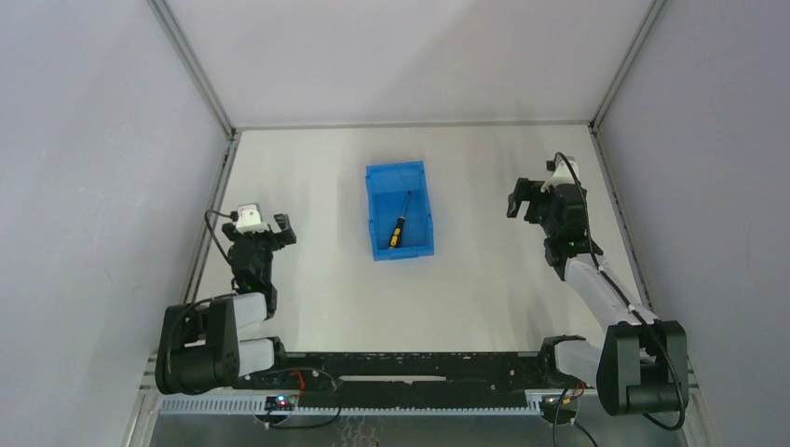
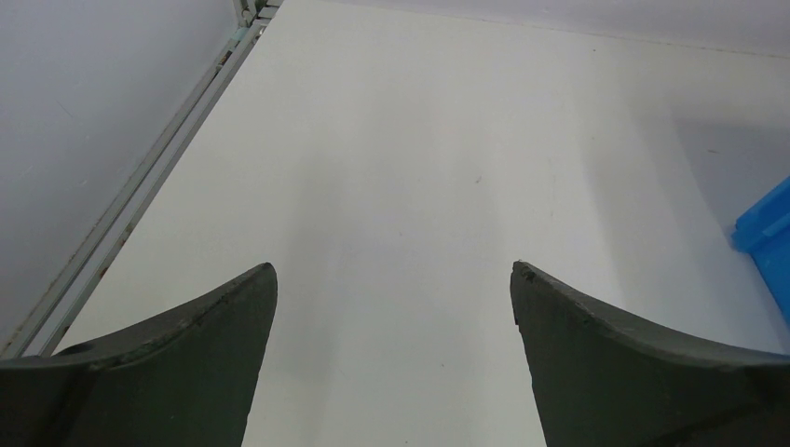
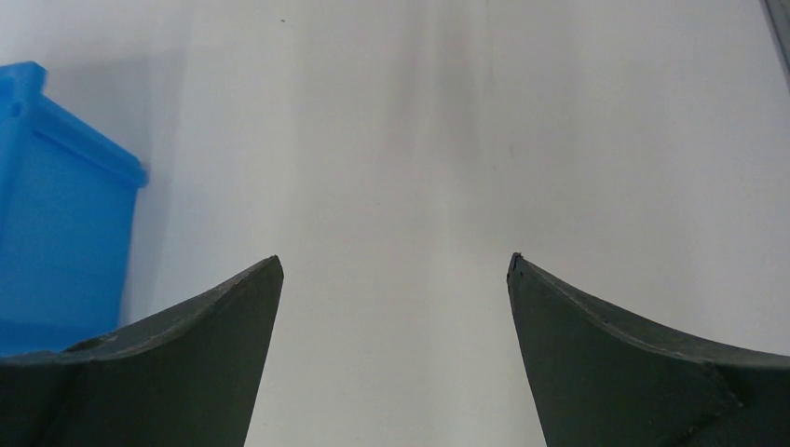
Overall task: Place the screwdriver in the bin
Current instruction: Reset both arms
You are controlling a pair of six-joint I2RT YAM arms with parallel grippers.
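Looks down from above on a white tabletop [image 1: 307, 177] boxed in by pale walls.

Near the middle, a bright blue bin [image 1: 375, 214], rectangular, with its long sides running away from the arms. Inside it, the screwdriver [image 1: 401, 222] — lying flat on the bin's floor, with the black and yellow-orange handle toward the near end and the thin dark shaft slanting up and to the right toward the far end. Touched by neither arm.

To the left of the bin and well apart from it, the left arm [image 1: 244, 305], bent and reaching forward over the tabletop. Seen from its wrist, the left fingers [image 2: 214, 354] spread wide with only bare tabletop between the two dark tips. Gripping nothing. At the right edge of that view, a blue corner of the bin; along the left, a metal rail [image 2: 140, 182] at the foot of the wall.

To the right of the bin, also well apart from it, the right arm [image 1: 596, 279], stretched a little farther up the tabletop. Seen from its wrist, the right fingers [image 3: 606, 354] spread just as wide — again nothing but bare tabletop between the tips. Holding nothing. At the left edge of that view, one blue wall of the bin, standing beside the fingers and not between them.
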